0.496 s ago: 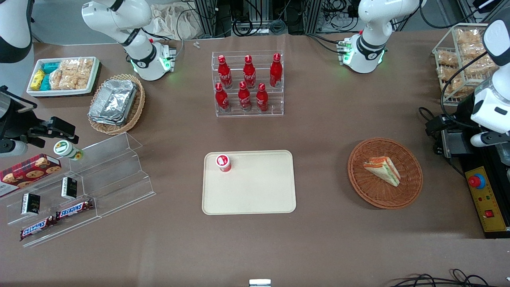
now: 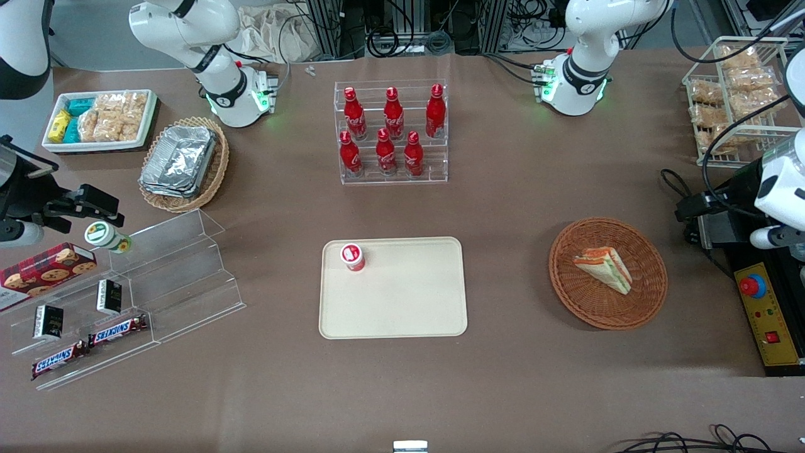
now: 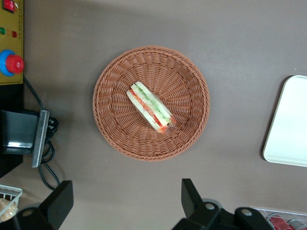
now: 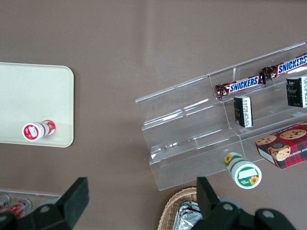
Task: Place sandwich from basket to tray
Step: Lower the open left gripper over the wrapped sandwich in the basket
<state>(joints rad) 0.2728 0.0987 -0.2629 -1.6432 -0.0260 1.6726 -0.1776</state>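
The sandwich (image 2: 605, 267) (image 3: 149, 107), a pale wedge with green and red filling, lies on its side in the round reddish-brown basket (image 2: 648, 296) (image 3: 192, 81). The cream tray (image 2: 402, 308) (image 3: 292, 124) lies flat in the middle of the table, well apart from the basket. My left gripper (image 3: 125, 199) hangs high over the bare tablecloth beside the basket, on the side farther from the front camera. Its fingers (image 3: 192, 196) are spread wide open with nothing between them, and they touch neither basket nor sandwich.
A small red-and-white bottle (image 2: 353, 257) stands on the tray's corner. A rack of red cola bottles (image 2: 391, 132) is farther back. A yellow control box (image 2: 767, 314) and a black box with cables (image 3: 19, 139) sit close to the basket at the working arm's end.
The left arm has shifted a little toward its own end of the table and nearer the front camera. Sandwich, basket and tray have not moved.
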